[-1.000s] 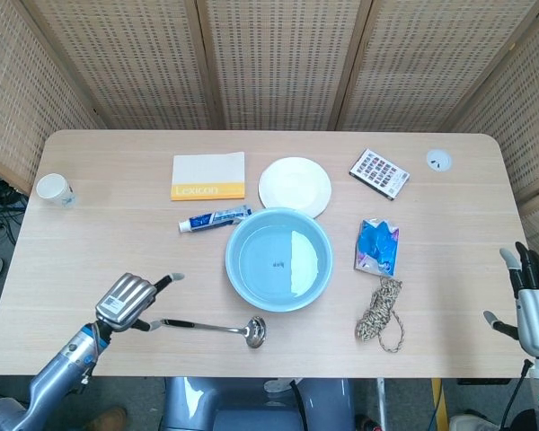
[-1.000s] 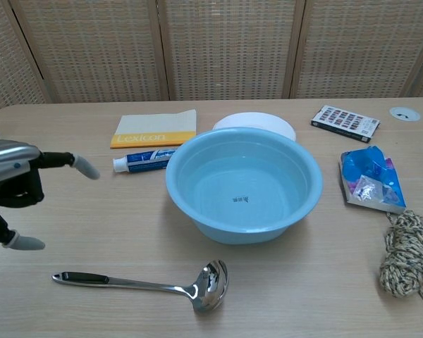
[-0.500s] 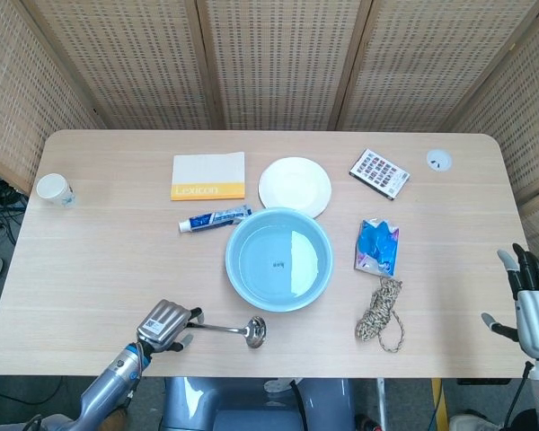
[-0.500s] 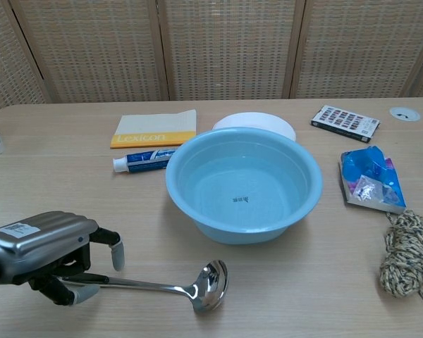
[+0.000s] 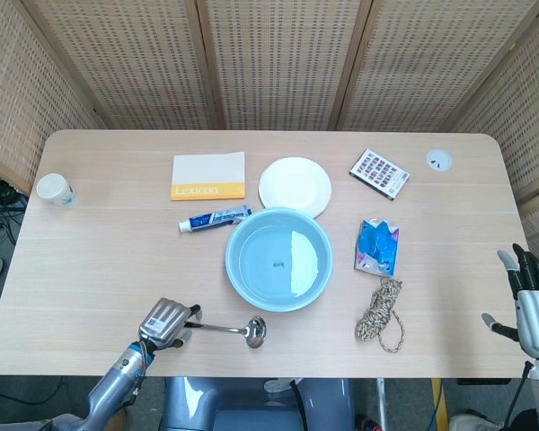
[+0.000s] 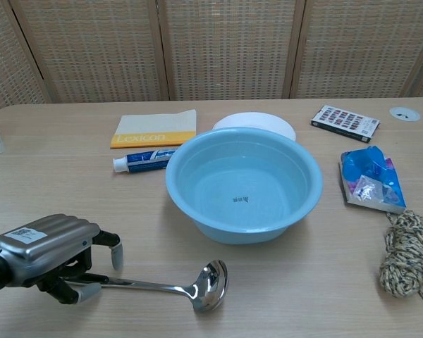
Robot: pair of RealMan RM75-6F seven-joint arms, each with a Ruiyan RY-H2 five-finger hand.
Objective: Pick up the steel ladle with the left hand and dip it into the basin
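The steel ladle (image 5: pixel 225 329) (image 6: pixel 162 286) lies flat on the table near the front edge, its bowl toward the light blue basin (image 5: pixel 233 269) (image 6: pixel 197 204) and its dark-tipped handle pointing left. My left hand (image 5: pixel 164 321) (image 6: pixel 46 246) sits low over the end of the handle. Its fingers curve down on the far side and the thumb on the near side, and a gap still shows. The handle's tip is hidden under the hand. The basin holds water. Off the table's right edge my right hand (image 5: pixel 532 296) hangs with fingers spread and empty.
Behind the basin lie a toothpaste tube (image 5: pixel 214 218), a white plate (image 5: pixel 294 186) and a Lexicon booklet (image 5: pixel 208 175). A blue packet (image 5: pixel 377 245), a rope bundle (image 5: pixel 382 312) and a remote (image 5: pixel 378 173) are to the right. A paper cup (image 5: pixel 53 189) stands far left.
My left hand came down and to the right from above the table onto the ladle's handle, then settled there with its fingers curving around it. The ladle and right hand stayed put.
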